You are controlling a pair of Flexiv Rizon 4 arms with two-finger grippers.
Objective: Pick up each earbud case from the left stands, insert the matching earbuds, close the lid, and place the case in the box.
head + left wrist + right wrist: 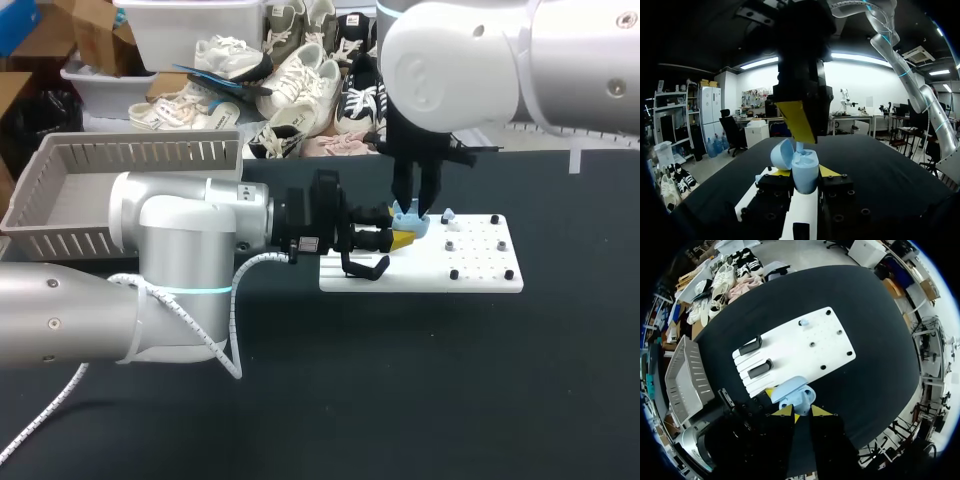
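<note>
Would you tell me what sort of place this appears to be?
Probably a robotics test bench: a black-covered table holds a white perforated fixture board with black stands and a grey slatted plastic basket.

Blue case [794,396], white board [790,354], two black stands [750,345]

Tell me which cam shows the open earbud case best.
Left wrist view: the earbud case is close up, clamped in the left gripper, lid open. Right wrist view shows it from above, just ahead of the right gripper. Head view: a small blue patch partly behind that gripper.
</note>
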